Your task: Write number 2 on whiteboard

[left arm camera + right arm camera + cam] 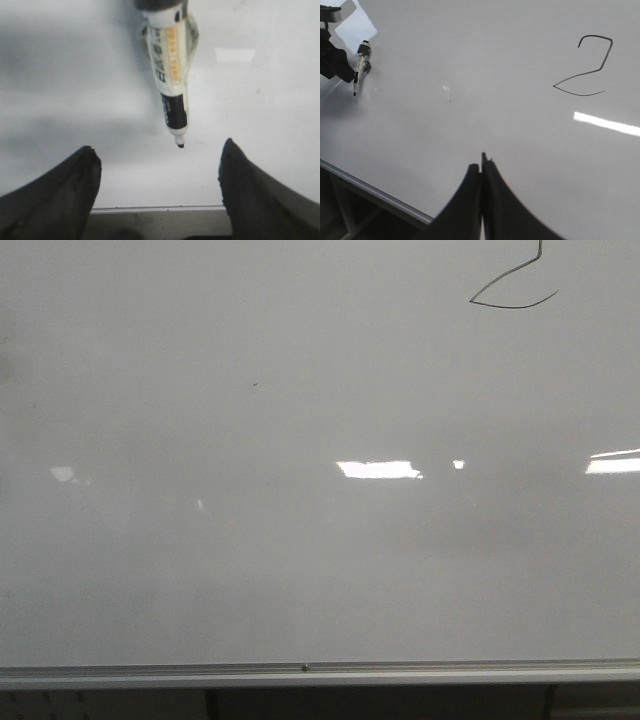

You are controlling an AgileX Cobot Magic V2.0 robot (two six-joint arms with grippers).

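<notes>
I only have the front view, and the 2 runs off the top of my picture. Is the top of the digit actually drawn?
Observer: Yes. In the right wrist view the number 2 is whole on the whiteboard: a hooked top, a diagonal and a curved base.
Operator: Where is the marker? I see none.
Observer: The left wrist view shows the marker, uncapped, out beyond the open left claw and not between its fingers.
Operator: And the right claw?
Observer: The right claw is shut, with nothing between its fingers.
</notes>
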